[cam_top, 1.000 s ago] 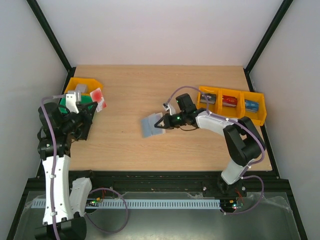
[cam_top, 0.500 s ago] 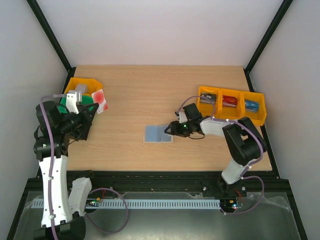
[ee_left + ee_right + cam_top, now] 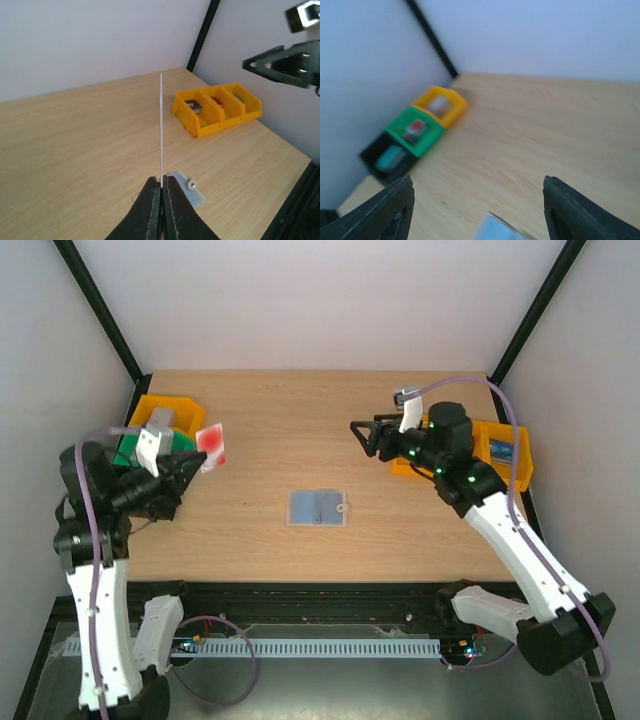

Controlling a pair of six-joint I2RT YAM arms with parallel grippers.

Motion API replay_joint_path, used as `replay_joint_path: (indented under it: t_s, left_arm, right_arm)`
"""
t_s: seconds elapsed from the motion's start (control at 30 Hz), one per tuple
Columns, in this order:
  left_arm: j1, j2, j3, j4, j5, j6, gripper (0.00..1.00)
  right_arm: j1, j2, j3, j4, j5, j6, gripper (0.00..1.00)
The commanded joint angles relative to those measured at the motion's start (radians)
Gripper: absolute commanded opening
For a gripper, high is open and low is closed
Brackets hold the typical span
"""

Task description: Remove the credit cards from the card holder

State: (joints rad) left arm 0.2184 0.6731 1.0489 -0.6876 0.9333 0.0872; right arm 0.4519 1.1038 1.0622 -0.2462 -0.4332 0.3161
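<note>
Tabletop (image 3: 290, 420) in pale wood grain fills most of my overhead view, boxed in by plain white walls (image 3: 320, 300) on three sides, with black posts (image 3: 102, 308) slanting up at the back corners and a black rail (image 3: 320, 593) along the near edge. On my screen the card holder (image 3: 317, 508) lies open and flat near the middle of the wood, blue inside up, its little snap tab sticking out to the right, and neither arm touches it. The left gripper (image 3: 188, 464) is raised at the left side, fingers pressed together on a red card (image 3: 211, 443); from the left wrist camera I see that card edge-on, a thin upright line rising from the closed tips. Behind it sit a yellow bin (image 3: 165, 412) and a green bin (image 3: 125, 452) by the left wall, and the blurred right wrist view adds a black bin (image 3: 387, 157) in the same row. The right gripper (image 3: 365, 435) hangs in the air over the back right part of the table, fingers spread wide with nothing between them. A row of three yellow bins (image 3: 220, 125) stands by the right edge, each holding something small I cannot make out
</note>
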Motion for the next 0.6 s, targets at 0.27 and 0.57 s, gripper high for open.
replay_joint_path:
  t_s: [0.27,0.57]
  left_arm:
    - [-0.002,0.730,0.708,-0.377,-0.325,0.159,0.02]
    - [0.043,1.122,1.007,-0.569,-0.720,0.287,0.02]
  right_arm:
    - [0.000,0.137,0.291,0.088,-0.364,-0.262,0.77]
    - [-0.123,0.573,0.651,0.044,-0.489,-0.221,0.78]
